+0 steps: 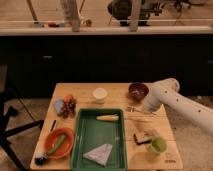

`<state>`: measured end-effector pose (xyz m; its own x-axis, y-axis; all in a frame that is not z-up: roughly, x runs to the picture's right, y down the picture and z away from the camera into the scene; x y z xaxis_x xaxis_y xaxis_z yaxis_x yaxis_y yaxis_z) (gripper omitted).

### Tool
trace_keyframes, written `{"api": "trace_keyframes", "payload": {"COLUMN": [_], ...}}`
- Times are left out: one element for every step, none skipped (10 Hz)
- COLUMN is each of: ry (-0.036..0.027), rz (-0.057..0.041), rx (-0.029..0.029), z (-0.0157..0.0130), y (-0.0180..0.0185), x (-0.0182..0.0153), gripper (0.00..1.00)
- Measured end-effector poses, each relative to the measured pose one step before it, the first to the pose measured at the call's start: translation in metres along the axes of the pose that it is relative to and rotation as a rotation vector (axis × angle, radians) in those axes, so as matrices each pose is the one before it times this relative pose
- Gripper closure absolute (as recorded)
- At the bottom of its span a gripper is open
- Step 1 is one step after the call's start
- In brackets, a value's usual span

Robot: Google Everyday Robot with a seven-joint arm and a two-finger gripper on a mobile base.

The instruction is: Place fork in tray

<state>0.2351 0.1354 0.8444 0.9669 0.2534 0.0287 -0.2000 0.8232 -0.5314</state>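
One small silvery fork point(134, 109) shows against the wooden tabletop point(165, 131), just beside the right rim of the green tray point(89, 136) and apart from it, so by my judgement the step in hand is to have the slender handle gripped squarely across its narrow width, and lift clear of the rim before moving left. The pincer point(145, 108) sits low at the fork's right end, and I cannot tell whether it is spread, pressed together, or touching the fork.
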Motion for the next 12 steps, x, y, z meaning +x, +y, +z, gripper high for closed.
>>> {"api": "trace_keyframes", "payload": {"ry": [-0.00544,-0.00733,-0.00735,-0.00881,-0.00786,-0.00848,-0.00584,-0.00421,-0.00584,-0.001,-0.00081,0.0009], "rz": [-0.0039,-0.0073,-0.01173,-0.01539,-0.01958,-0.02912,-0.02969,-0.02766,-0.03795,-0.02326,-0.01934,-0.01497], "rx": [0.01491,0.01283,0.01091,0.01135,0.00481,-0.00017,-0.00397,-0.00294,-0.00522,-0.00572,-0.01108,-0.01405], "z": [-0.00452,-0.00475,-0.00552,-0.00731,-0.00617,-0.00637,-0.00435,-0.00379,-0.00558,-0.00355,-0.00401,-0.00246], "y": [-0.00457,-0.00404,-0.00379,-0.00262,-0.00068,0.0028,0.0032,0.00315,0.00669,0.00536,0.00819,0.00728], "x": [-0.00379,-0.00614,-0.00733,-0.0082,-0.00705,-0.01356,-0.01649,-0.01603,-0.02487,-0.01525,-0.01778,-0.01593], "gripper": [1.0,1.0,1.0,1.0,1.0,1.0,1.0,1.0,1.0,1.0,1.0,1.0]}}
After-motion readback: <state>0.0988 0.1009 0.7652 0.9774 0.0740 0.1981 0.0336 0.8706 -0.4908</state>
